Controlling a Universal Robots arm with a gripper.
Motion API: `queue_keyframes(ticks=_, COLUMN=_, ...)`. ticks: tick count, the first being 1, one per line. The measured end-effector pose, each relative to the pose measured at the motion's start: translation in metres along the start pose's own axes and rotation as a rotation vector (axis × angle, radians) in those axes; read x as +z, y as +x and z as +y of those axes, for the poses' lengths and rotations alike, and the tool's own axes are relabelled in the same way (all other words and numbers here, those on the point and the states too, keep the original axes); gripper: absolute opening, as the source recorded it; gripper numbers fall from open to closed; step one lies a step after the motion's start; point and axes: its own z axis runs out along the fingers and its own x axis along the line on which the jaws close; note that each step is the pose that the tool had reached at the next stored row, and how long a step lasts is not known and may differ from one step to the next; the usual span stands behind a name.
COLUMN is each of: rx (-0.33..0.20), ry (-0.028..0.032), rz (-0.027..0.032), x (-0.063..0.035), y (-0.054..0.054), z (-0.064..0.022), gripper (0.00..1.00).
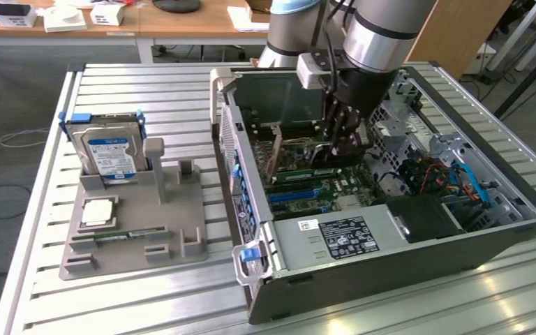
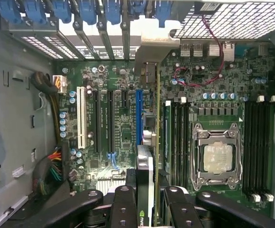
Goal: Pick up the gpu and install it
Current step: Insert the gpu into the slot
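Grey plastic holder point(image 1: 184, 209) on the slatted tabletop point(image 1: 156, 300), at the exterior view's left, carries the hard drive point(image 1: 109, 155) and sits well apart from the work, so little trouble is likely there. Any risk lies further right, inside the open computer case point(image 1: 389, 279). The gpu point(image 2: 149, 118) stands on edge over the motherboard point(image 2: 123, 137), just beside the long blue slot point(image 2: 138, 118). The end effector point(image 2: 149, 197) is clamped on the end away from the bracket, a finger on either face. Whether the contacts are in the slot I cannot tell. If the gpu sits slightly off the slot's line, pressing down would likely strain the board or scrape the slot. Held at one end only, it could also tilt so the far end rides high. Its silver bracket point(image 2: 154, 47) lies close to the rear frame beneath the blue latches point(image 2: 87, 12) and might catch there. On the side away from the blue slot, the memory slots point(image 2: 178, 137) and a red wire point(image 2: 209, 61) are near enough for a sideways slip to touch them. The blue cables point(image 1: 468, 185), at the exterior view's right, are well apart. The gpu looks thin and flat. Seen edge-on, it shows a brownish-green board, a dark cooler between the fingers, and bright metal at its far end.
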Motion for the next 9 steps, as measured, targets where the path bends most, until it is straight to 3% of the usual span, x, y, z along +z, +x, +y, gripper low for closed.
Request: queue_keyframes(ticks=9, rx=-0.001, ry=-0.0001, rz=0.0001, x=-0.0001, y=0.0052, z=0.0, gripper=0.27)
